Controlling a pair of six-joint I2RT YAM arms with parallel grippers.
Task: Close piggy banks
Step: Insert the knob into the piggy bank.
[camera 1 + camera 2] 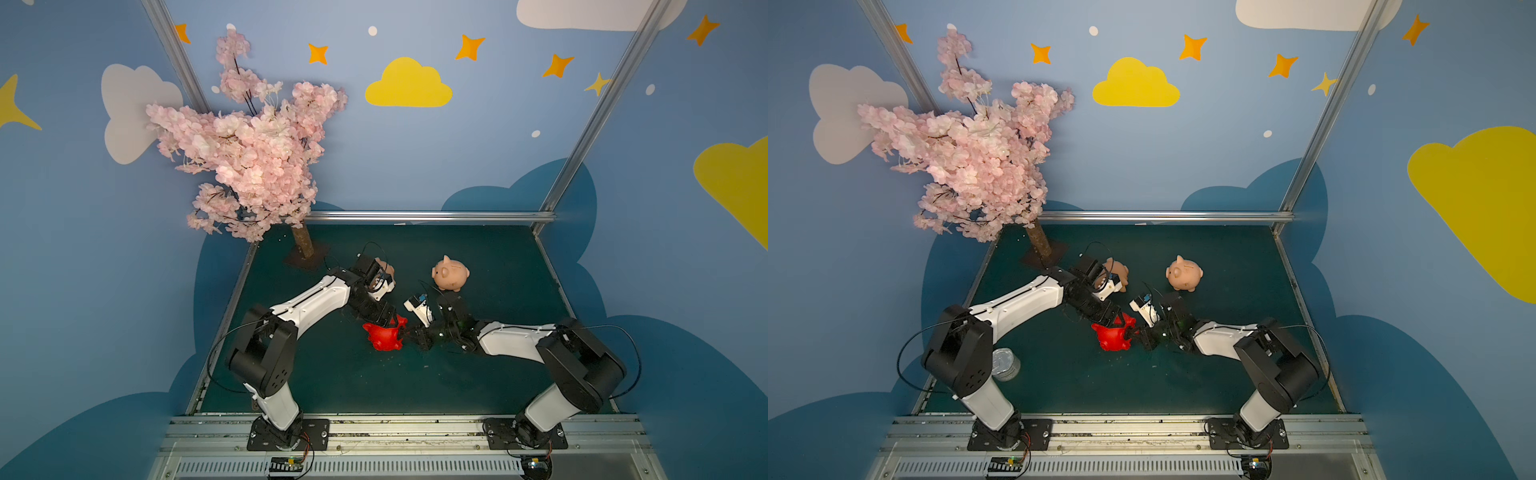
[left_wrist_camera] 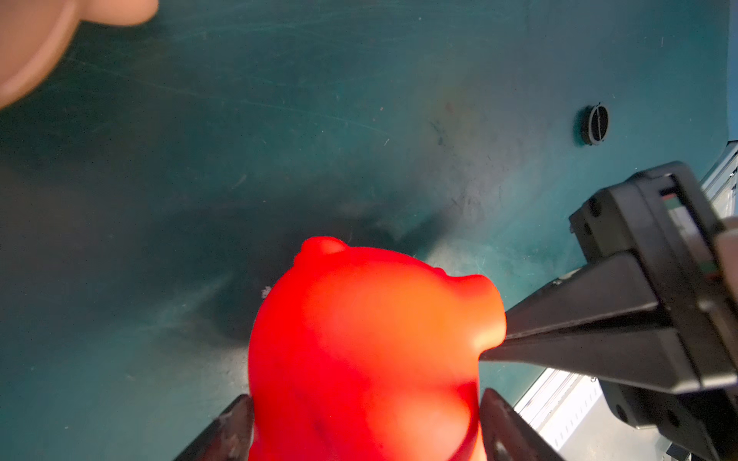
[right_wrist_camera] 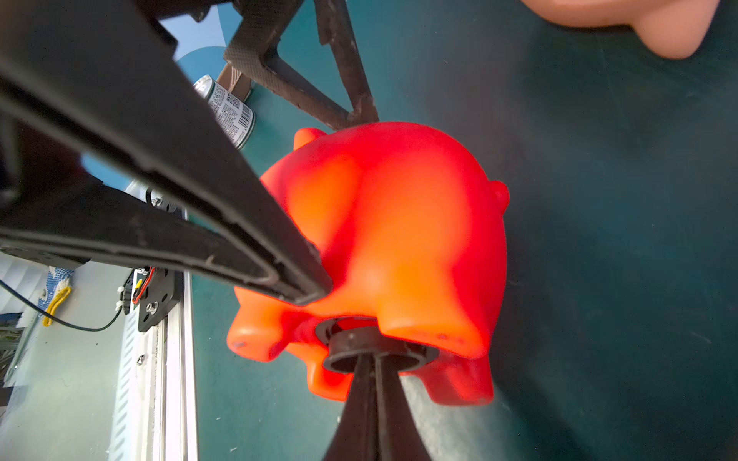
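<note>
A glossy red piggy bank [image 1: 384, 337] [image 1: 1113, 338] is at mid-table, with my left gripper [image 1: 390, 322] [image 2: 367, 403] shut on its body [image 2: 359, 339] from both sides. My right gripper [image 1: 409, 332] [image 3: 369, 359] is shut on a black round plug [image 3: 375, 351], which sits at the belly hole between the red pig's legs [image 3: 399, 223]. One peach-pink piggy bank [image 1: 451, 274] [image 1: 1185, 273] stands upright further back. A second pink one [image 1: 1117, 272] is partly hidden behind the left wrist.
A loose dark plug [image 2: 595, 123] lies on the green mat. A metal can [image 1: 1005, 363] [image 3: 227, 109] lies near the left arm's base. A pink blossom tree [image 1: 249, 145] stands at the back left corner. Metal rails edge the mat.
</note>
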